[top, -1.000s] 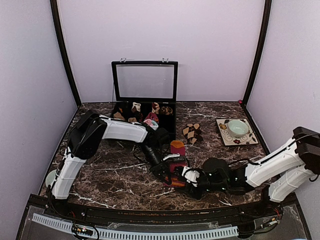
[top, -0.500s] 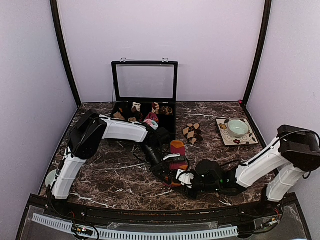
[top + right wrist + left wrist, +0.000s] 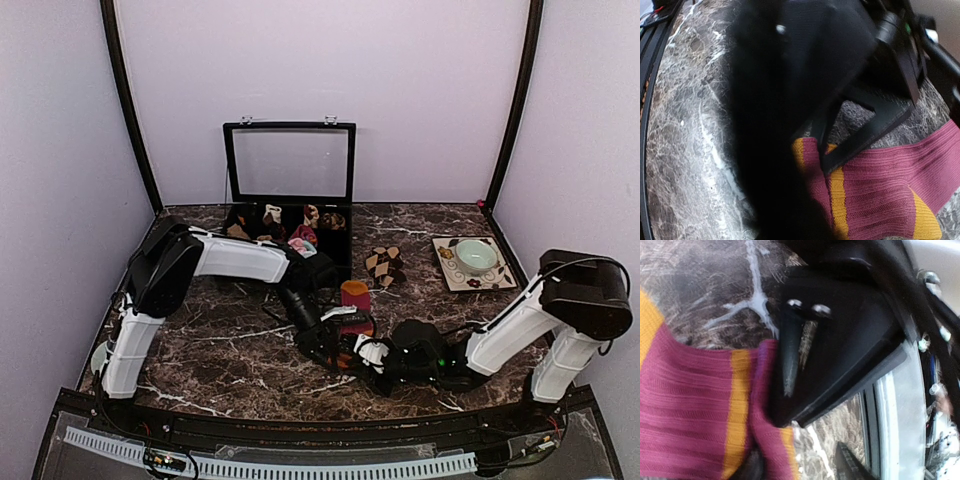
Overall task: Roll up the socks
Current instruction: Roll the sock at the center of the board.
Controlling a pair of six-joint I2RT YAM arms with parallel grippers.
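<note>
The long magenta sock [image 3: 353,297] with orange stripes lies at the table's middle, its far end lying flat. Both grippers meet at its near end. My left gripper [image 3: 333,343] hangs over the striped cloth [image 3: 690,405] with its jaws apart; two dark fingertips show at the bottom edge. My right gripper [image 3: 364,352] comes in from the right and is shut on the sock's orange-edged end [image 3: 812,150]. Its black finger [image 3: 790,360] fills the left wrist view. The brown-and-beige diamond sock [image 3: 385,265] lies further back on the right.
An open black box [image 3: 247,165] of small sock rolls stands at the back centre. At the back right a patterned plate [image 3: 446,275] carries a green bowl [image 3: 476,255]. The table's front rail [image 3: 300,430] runs close in front of both grippers.
The right gripper has slid left to the sock's near end and closed on it. The left gripper has opened its jaws and let the cloth go.
</note>
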